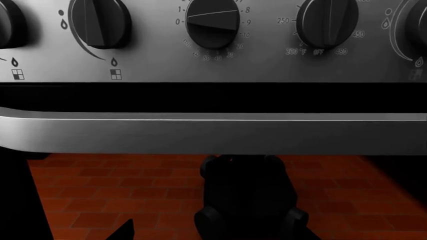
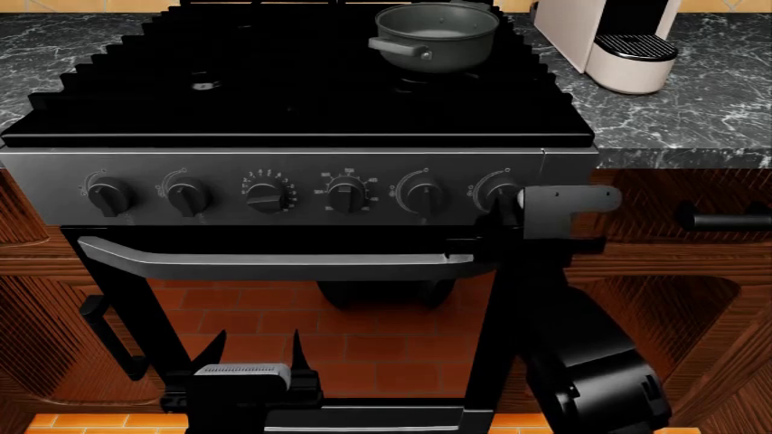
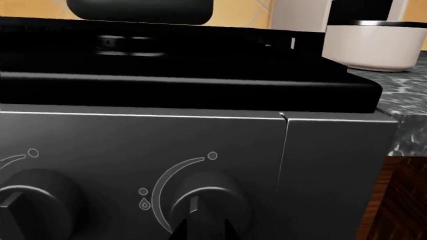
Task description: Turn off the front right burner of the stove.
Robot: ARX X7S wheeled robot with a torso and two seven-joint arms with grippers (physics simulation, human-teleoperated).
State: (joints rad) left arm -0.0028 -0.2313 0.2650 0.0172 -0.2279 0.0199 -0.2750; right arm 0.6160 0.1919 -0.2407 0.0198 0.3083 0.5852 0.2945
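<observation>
The stove (image 2: 302,99) is a black range with six knobs on a grey panel. The front right burner (image 2: 417,84) is a small dark ring with faint glints, just in front of the grey pot (image 2: 437,34); it also shows in the right wrist view (image 3: 127,44). My right gripper (image 2: 509,206) is at the rightmost knob (image 2: 493,191). In the right wrist view its two dark tips (image 3: 204,231) stand apart in front of that knob (image 3: 208,202), either side of its ridge. My left gripper (image 2: 256,348) is open and empty, low before the oven door.
The grey bar handle (image 2: 277,263) crosses the oven door just above my left gripper and spans the left wrist view (image 1: 213,130) from side to side. A white coffee machine (image 2: 616,41) stands on the marble counter (image 2: 688,108) at the right. A cabinet handle (image 2: 724,220) sticks out beside my right arm.
</observation>
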